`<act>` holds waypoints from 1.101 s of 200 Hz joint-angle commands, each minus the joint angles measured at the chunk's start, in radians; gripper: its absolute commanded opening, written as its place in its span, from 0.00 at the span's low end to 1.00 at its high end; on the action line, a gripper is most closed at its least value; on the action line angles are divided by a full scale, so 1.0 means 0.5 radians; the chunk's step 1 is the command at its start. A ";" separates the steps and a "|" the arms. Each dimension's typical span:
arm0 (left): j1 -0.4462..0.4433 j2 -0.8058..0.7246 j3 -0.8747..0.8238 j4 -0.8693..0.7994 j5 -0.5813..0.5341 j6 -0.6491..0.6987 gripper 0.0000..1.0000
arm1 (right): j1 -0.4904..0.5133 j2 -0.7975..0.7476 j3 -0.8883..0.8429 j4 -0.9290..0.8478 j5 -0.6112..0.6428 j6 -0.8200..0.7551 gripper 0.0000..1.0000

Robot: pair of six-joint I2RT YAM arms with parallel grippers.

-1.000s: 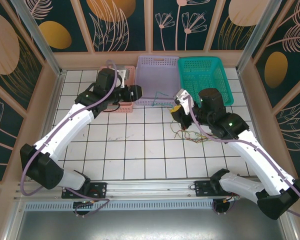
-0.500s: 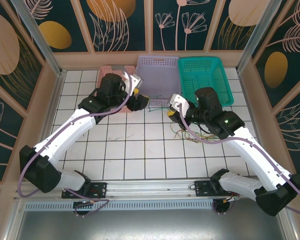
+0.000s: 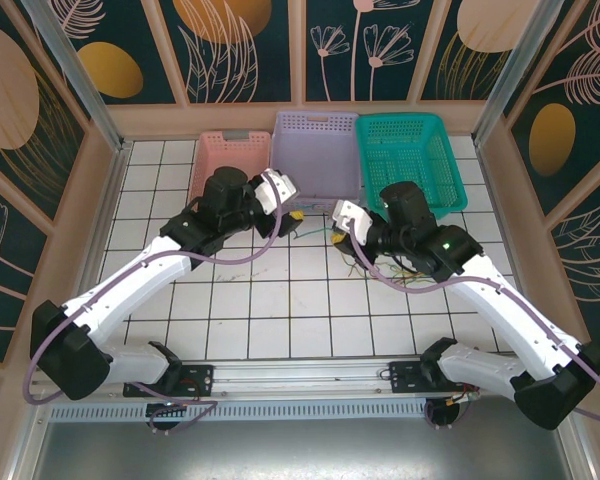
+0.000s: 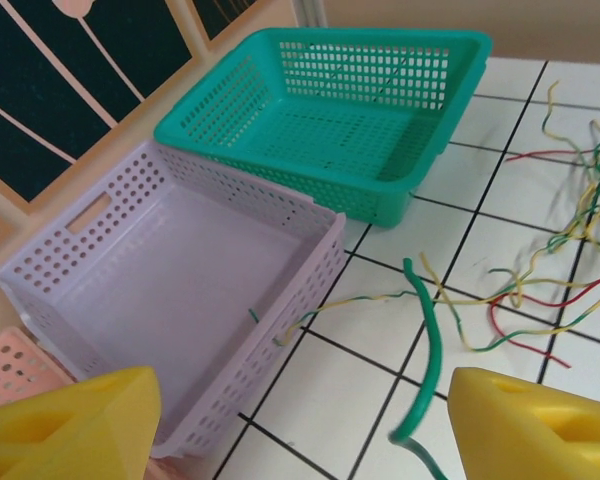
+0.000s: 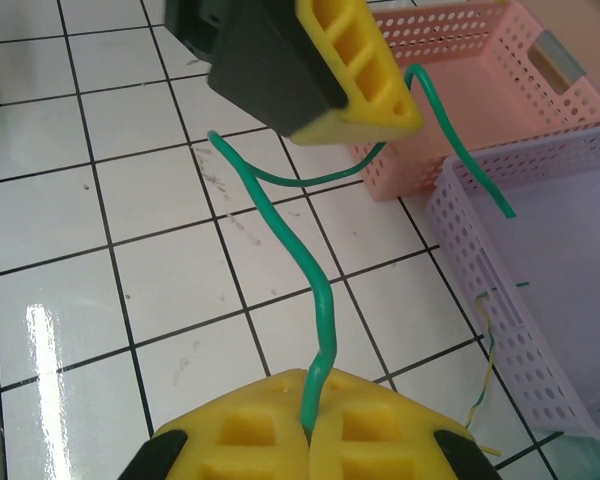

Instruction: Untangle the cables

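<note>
Fingertips of left hand [image 4: 300, 430] spread wide near lilac basket [image 4: 280, 330], straddling green cable [image 4: 430, 340] ungripped, probably poised to take it. Further right, same cable pinched tight in right hand [image 5: 310, 425], apparently to draw it clear of remaining cables [image 4: 560, 250] heaped on desk [image 3: 250, 300].

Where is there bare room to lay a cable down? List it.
Free: the tiles between the left arm and right arm, toward the near rail, and the strip left of the pink basket. Crowded: the cable tangle under the right arm, before the green basket, and the green cable strung in front of the lilac basket.
</note>
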 commanded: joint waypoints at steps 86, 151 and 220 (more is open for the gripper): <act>-0.052 0.160 0.050 0.062 -0.003 0.105 0.30 | 0.140 -0.007 -0.024 -0.029 0.125 -0.013 0.00; 0.110 0.234 0.265 0.142 -0.088 -0.771 0.00 | 0.259 -0.051 -0.139 -0.003 0.327 0.002 0.00; 0.663 0.487 0.589 0.256 0.502 -2.109 0.00 | 0.578 -0.047 -0.439 0.080 0.605 0.192 0.00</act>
